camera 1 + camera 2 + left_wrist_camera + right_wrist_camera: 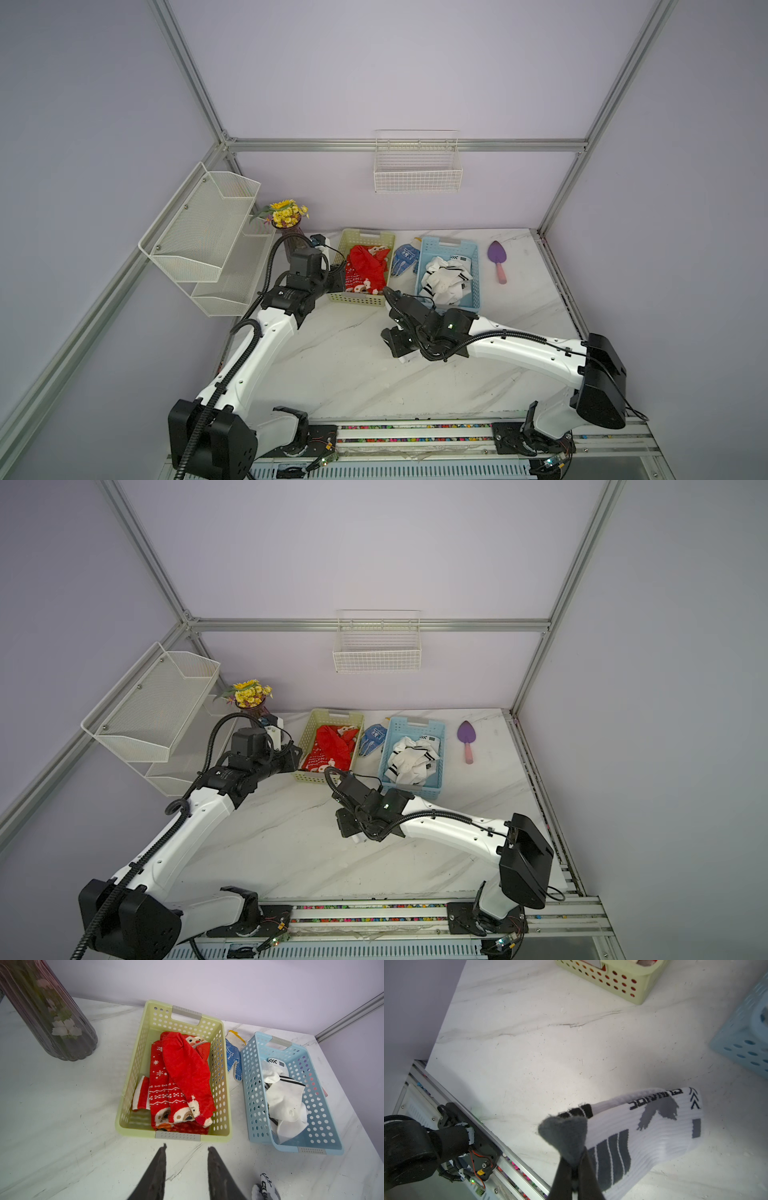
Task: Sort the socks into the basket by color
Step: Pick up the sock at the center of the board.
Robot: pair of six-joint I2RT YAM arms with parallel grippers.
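Note:
Red socks (368,270) with Santa figures fill the yellow-green basket (365,233), also seen in the left wrist view as red socks (182,1080) in the basket (135,1064). White socks (444,280) lie in the blue basket (449,243). My left gripper (187,1147) hovers part open just in front of the yellow-green basket, nothing between its fingers. My right gripper (580,1157) is shut on the grey heel of a white sock (654,1136) with black and grey marks, over the table in front of the blue basket (741,1043).
A blue dotted glove (405,257) lies between the baskets. A purple trowel (497,259) rests right of the blue basket. A vase of yellow flowers (289,216) stands at the back left, beside a wire rack (208,232). A wire basket (417,170) hangs on the back wall.

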